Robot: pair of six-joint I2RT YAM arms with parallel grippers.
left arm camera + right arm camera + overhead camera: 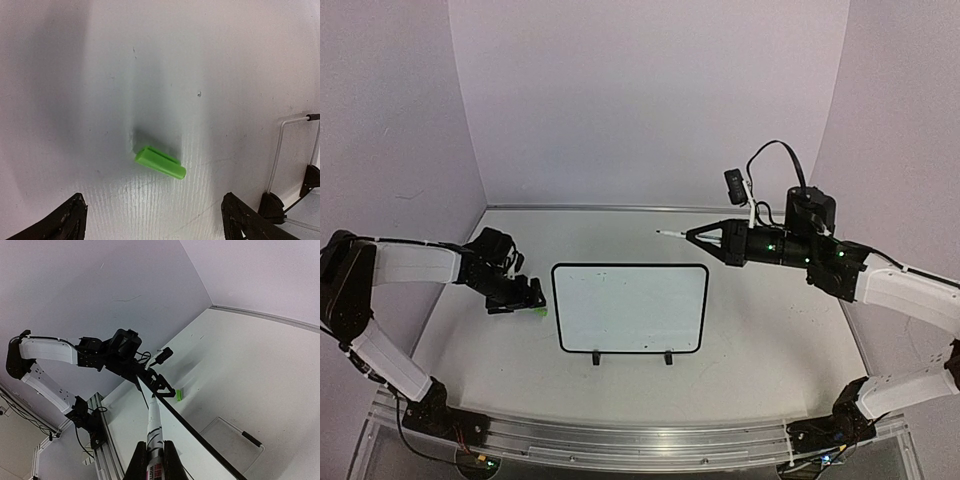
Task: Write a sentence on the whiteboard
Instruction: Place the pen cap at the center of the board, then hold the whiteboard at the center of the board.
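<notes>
The whiteboard (630, 308) lies in the middle of the table, its two black feet clips on the near edge. Its face looks blank, and the sentence is not in view. A small green marker cap (160, 162) lies on the table just left of the board (297, 160). My left gripper (152, 212) hovers over the cap (537, 312), jaws open and empty, fingers (70, 220) wide on either side. My right gripper (700, 236) hangs above the board's far right corner, shut on a white marker (155, 430). The bare tip of the marker (672, 235) points left.
Pale walls close the table at the back and on both sides. An aluminium rail (640, 440) with both arm bases runs along the near edge. The left arm (50, 350) shows in the right wrist view, with the green cap (178, 394) beside it.
</notes>
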